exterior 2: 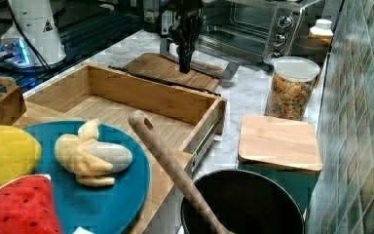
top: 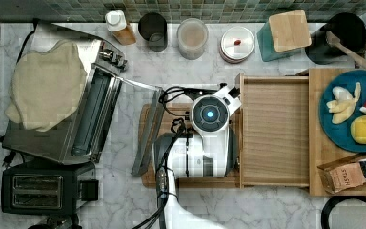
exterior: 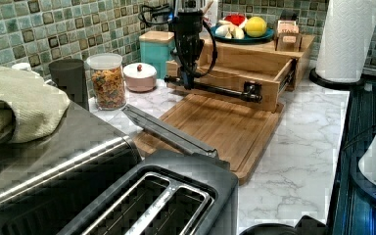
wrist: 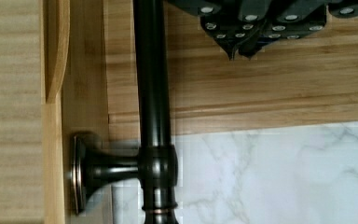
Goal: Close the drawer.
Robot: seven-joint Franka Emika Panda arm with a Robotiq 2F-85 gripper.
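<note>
Drawer (top: 275, 131) pulled out over white marble tabletop (top: 124, 200), beside cutting board (exterior: 220, 129). My jaws clenched, empty, just beside dark handle bar (wrist: 151, 93). Green tile backsplash (exterior: 39, 29) behind.

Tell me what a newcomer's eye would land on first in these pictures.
First the open wooden drawer, pulled out from under the shelf that holds a blue fruit plate. The robot's tool hangs just in front of the drawer's dark bar handle. At the top view's left, a toaster oven stands with its door down.
</note>
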